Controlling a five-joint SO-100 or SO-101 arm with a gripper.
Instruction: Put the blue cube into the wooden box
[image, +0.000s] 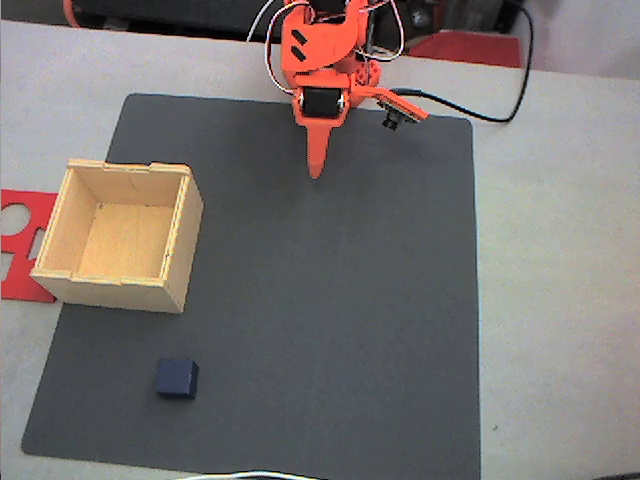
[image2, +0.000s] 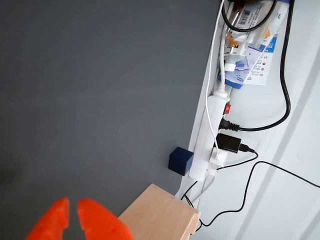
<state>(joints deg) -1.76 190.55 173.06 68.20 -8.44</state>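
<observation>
The blue cube sits on the dark mat near its front left corner, below the wooden box. The box stands open-topped at the mat's left edge, and its inside looks bare. My orange gripper hangs at the far middle of the mat, pointing down at it, well away from both things. In the wrist view the gripper is at the bottom left, its two fingertips nearly together with nothing between them. There the blue cube lies at the mat's edge, with a corner of the wooden box below it.
A flat red piece lies left of the box, half under it. A dark grey mat covers the table's middle. A white power strip with cables runs along the mat's edge near the cube. A black cable trails at the back right.
</observation>
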